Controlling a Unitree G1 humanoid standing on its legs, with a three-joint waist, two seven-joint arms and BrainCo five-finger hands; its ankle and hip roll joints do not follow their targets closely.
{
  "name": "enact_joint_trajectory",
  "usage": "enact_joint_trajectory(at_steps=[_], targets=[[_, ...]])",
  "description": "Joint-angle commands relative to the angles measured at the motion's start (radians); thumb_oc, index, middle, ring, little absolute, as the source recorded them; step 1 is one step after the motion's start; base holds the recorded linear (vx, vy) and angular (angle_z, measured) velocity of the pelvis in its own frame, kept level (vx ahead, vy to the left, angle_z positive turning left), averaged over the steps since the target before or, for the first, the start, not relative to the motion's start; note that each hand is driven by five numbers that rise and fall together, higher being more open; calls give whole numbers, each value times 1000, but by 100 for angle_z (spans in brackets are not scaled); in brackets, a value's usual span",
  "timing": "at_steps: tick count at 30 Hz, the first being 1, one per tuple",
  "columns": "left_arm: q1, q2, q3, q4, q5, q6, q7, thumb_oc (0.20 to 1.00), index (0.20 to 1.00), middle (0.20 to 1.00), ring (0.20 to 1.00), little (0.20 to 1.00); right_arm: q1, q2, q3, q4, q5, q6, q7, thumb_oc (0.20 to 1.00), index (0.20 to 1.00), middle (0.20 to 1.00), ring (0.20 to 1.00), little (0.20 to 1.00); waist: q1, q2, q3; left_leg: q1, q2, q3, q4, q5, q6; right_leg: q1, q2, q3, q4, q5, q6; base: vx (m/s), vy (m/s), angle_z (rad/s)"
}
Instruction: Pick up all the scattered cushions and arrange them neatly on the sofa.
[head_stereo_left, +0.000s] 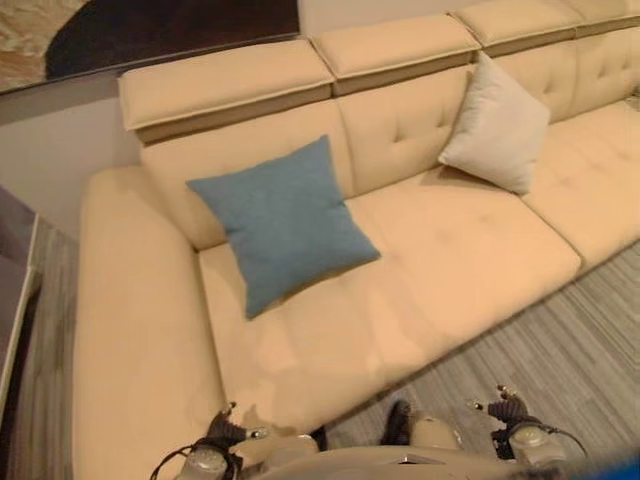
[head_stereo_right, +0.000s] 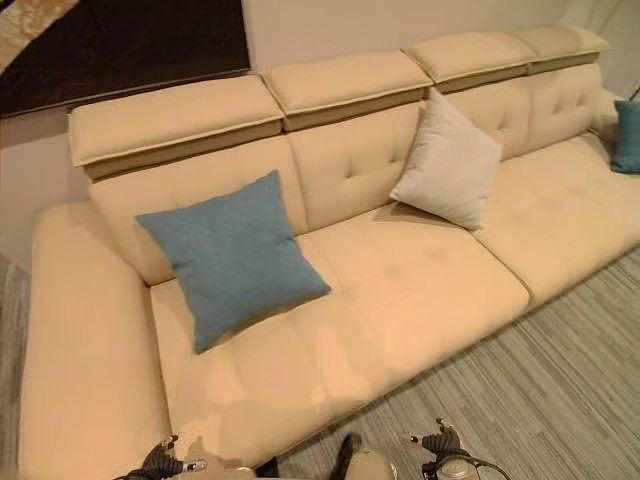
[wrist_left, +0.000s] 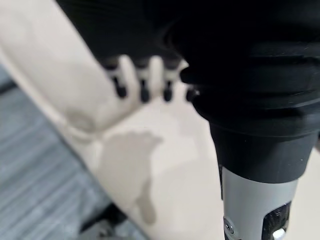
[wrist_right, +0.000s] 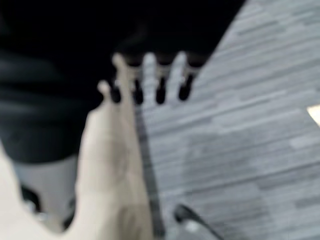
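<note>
A blue cushion (head_stereo_left: 283, 222) leans upright against the backrest at the left end of the beige sofa (head_stereo_left: 450, 260). A cream cushion (head_stereo_left: 497, 125) leans against the backrest further right. A second blue cushion (head_stereo_right: 628, 135) shows at the sofa's far right end, cut by the view's edge. My left hand (head_stereo_left: 228, 430) hangs low by the sofa's front edge, its fingers (wrist_left: 144, 91) straight and holding nothing. My right hand (head_stereo_left: 510, 410) hangs over the floor, its fingers (wrist_right: 161, 90) also straight and empty. Both hands are well short of the cushions.
Grey striped flooring (head_stereo_left: 560, 340) runs along the sofa's front. The wide left armrest (head_stereo_left: 120, 300) borders the blue cushion's seat. A dark wall panel (head_stereo_left: 170, 30) hangs behind the sofa. A piece of furniture (head_stereo_left: 15, 300) stands at the left edge.
</note>
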Motion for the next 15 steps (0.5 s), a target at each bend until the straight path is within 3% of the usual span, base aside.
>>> enact_joint_trajectory(at_steps=[1,5,6,9,10,11,12,15], targets=[[-45,10,42,14,10,-9,0,1000,1000,1000,1000,1000,-56,-32,30,1,12,-17,-22,1000,1000,1000,1000,1000,55,-4,10,-35,-52,-45,29,-38,-33,162,-10,-56,-82,-2,145,-203,-170,-95],[-54,2,34,10,7,-12,6,1000,1000,1000,1000,1000,-64,-34,40,-13,18,-20,-28,1000,1000,1000,1000,1000,53,-11,7,-54,-39,-31,48,-30,-51,188,12,-26,-180,1,146,-72,-143,-120],[-73,-5,24,4,-1,-11,11,1000,1000,1000,1000,1000,-69,-38,42,-15,27,-20,-33,1000,1000,1000,1000,1000,42,-12,16,-84,-29,-40,78,-15,-69,199,32,5,-234,8,140,-98,-170,-17],[-97,-12,10,-9,-13,-11,13,1000,1000,1000,1000,1000,-71,-44,45,-17,38,-21,-38,1000,1000,1000,1000,1000,35,-12,29,-122,-22,-65,117,-2,-85,197,37,17,-255,15,129,-166,-107,9],[-115,-16,-1,-19,-22,-11,16,1000,1000,1000,1000,1000,-75,-47,45,-15,42,-18,-44,1000,1000,1000,1000,1000,33,-11,42,-132,-28,-100,129,-1,-94,193,40,32,-255,20,123,-185,-36,-1],[-129,-26,-19,-34,-33,-11,16,1000,1000,1000,1000,1000,-73,-48,46,-4,41,-14,-49,1000,1000,1000,1000,1000,31,-9,53,-140,-57,-179,161,-17,-100,181,42,45,-245,29,116,-185,-36,1],[-129,-25,-19,-34,-33,-11,16,1000,1000,1000,1000,1000,-73,-48,46,-4,41,-14,-49,1000,1000,1000,1000,1000,30,-9,53,-140,-57,-180,161,-17,-100,180,41,45,-245,29,116,-171,-5,-22],[-144,-34,-34,-64,-43,-13,8,1000,1000,1000,1000,1000,-67,-61,34,5,45,-12,-49,1000,1000,1000,1000,1000,22,-2,55,-65,-84,-299,226,-70,-96,147,34,106,-224,58,112,-161,86,-42]])
